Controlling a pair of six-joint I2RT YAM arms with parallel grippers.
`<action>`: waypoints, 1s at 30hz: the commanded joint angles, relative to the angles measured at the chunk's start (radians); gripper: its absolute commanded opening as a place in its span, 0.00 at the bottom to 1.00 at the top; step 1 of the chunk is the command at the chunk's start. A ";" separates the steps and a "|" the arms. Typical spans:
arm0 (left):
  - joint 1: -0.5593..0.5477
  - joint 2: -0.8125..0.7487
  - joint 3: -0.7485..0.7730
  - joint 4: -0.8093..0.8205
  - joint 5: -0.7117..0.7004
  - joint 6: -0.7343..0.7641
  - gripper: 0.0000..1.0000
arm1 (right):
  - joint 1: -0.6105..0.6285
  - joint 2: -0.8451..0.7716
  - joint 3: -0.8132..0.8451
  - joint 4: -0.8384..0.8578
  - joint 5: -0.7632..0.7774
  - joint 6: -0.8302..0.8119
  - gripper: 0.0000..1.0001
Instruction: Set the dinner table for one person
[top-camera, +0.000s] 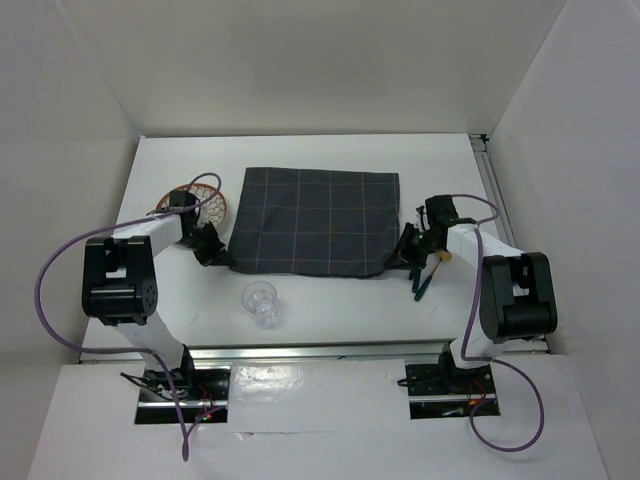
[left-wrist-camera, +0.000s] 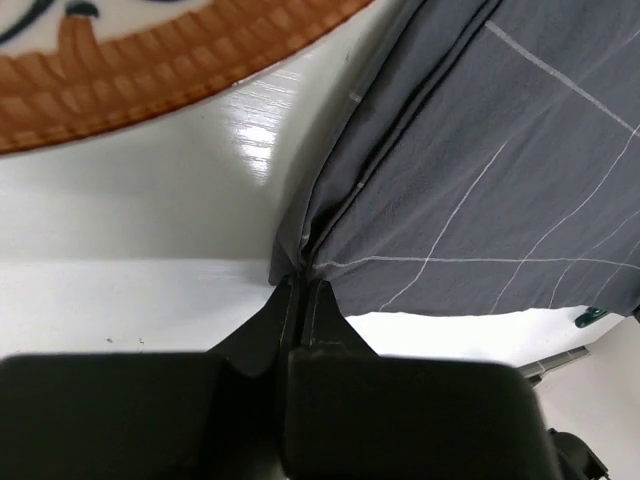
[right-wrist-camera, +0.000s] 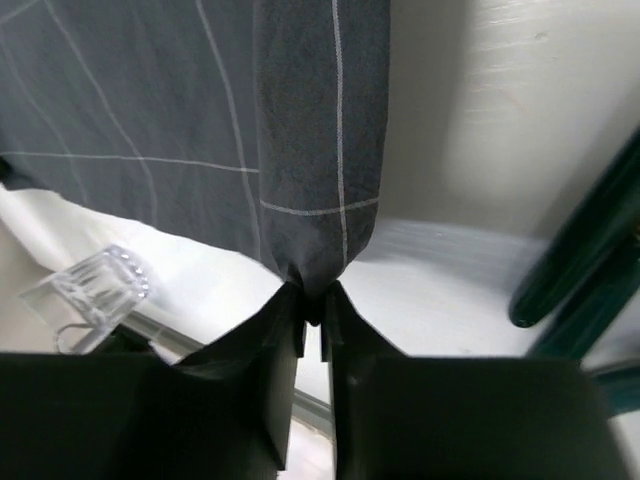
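A dark grey checked cloth (top-camera: 315, 222) lies spread on the white dinner table (top-camera: 340, 305). My left gripper (top-camera: 212, 248) is at the cloth's near left corner. In the left wrist view its jaws (left-wrist-camera: 300, 285) are shut, with the corner of the cloth (left-wrist-camera: 480, 180) pinched at the tips. My right gripper (top-camera: 408, 250) is at the near right corner. There the cloth (right-wrist-camera: 300, 150) is bunched between the tips of that gripper (right-wrist-camera: 312, 300), whose jaws stand a narrow slit apart.
A plate with an orange rim (top-camera: 195, 195) (left-wrist-camera: 150, 80) sits behind the left gripper. A clear glass (top-camera: 262, 302) (right-wrist-camera: 95, 290) stands in front of the cloth. Green-handled cutlery (top-camera: 420, 280) (right-wrist-camera: 580, 270) lies by the right gripper. A metal rail (top-camera: 330, 350) runs along the near edge.
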 joint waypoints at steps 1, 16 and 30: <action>0.008 0.006 0.011 -0.005 -0.001 0.027 0.00 | 0.009 -0.017 0.031 -0.058 0.063 -0.016 0.24; -0.010 -0.149 0.029 -0.220 -0.154 0.019 0.31 | 0.009 -0.128 0.187 -0.116 0.189 0.002 0.51; -0.192 0.023 0.322 -0.200 -0.269 0.074 0.00 | 0.268 0.310 0.416 -0.020 0.227 0.066 0.00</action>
